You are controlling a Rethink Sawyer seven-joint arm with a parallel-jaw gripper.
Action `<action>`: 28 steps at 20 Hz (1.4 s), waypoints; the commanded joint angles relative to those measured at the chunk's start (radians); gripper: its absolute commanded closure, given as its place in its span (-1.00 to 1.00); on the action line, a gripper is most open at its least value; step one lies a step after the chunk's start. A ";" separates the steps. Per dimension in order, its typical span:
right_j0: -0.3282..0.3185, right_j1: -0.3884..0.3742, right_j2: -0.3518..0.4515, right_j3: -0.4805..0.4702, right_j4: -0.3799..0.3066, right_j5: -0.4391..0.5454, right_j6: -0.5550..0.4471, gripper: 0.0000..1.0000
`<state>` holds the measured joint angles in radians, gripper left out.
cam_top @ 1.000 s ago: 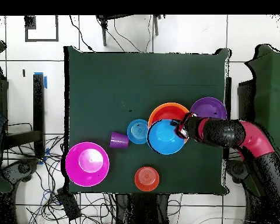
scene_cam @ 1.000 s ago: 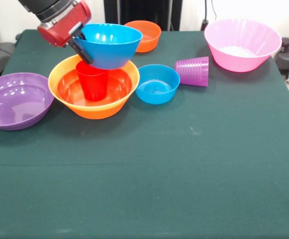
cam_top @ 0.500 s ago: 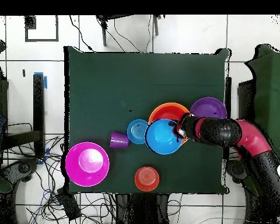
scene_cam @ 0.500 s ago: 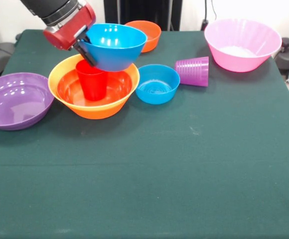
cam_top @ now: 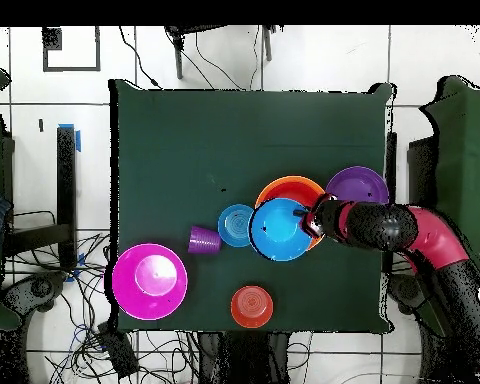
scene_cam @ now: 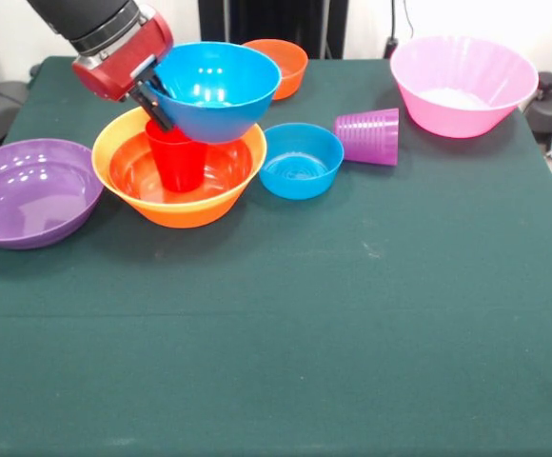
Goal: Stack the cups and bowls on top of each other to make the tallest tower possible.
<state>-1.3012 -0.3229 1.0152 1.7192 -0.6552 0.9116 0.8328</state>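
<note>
Table: dark green cloth [scene_cam: 352,343]; the lower half of the front view is bare cloth.
Tower base: large orange bowl [scene_cam: 179,205] at left of centre, with a shallow red-orange bowl [scene_cam: 209,171] nested inside it.
Inside the tower: red cup [scene_cam: 176,157] standing in the red-orange bowl, mouth up.
Held bowl: large blue bowl [scene_cam: 214,88] above the tower, tilted, its underside just over the red cup; whether they touch cannot be told.
Gripper: gripper [scene_cam: 152,97], red and black, upper left, fingers clamped on the large blue bowl's left rim.
Purple bowl: purple bowl [scene_cam: 30,190] at left edge, empty, just beside the tower.
Small blue bowl: small blue bowl [scene_cam: 301,160] just right of the tower, empty.
Purple cup: purple cup [scene_cam: 368,136] lying on its side, right of the small blue bowl.
Far row: small orange bowl [scene_cam: 281,65] behind the held bowl, partly hidden; pink bowl [scene_cam: 463,84] at upper right.
</note>
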 commanded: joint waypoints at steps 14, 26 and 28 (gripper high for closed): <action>0.004 0.016 -0.076 -0.073 -0.068 0.105 -0.279 1.00; -0.005 -0.002 -0.057 -0.074 -0.059 0.145 -0.300 1.00; -0.002 -0.002 -0.061 -0.075 -0.064 0.142 -0.293 1.00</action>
<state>-1.3284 -0.3237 1.0133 1.7131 -0.6518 0.9468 0.8328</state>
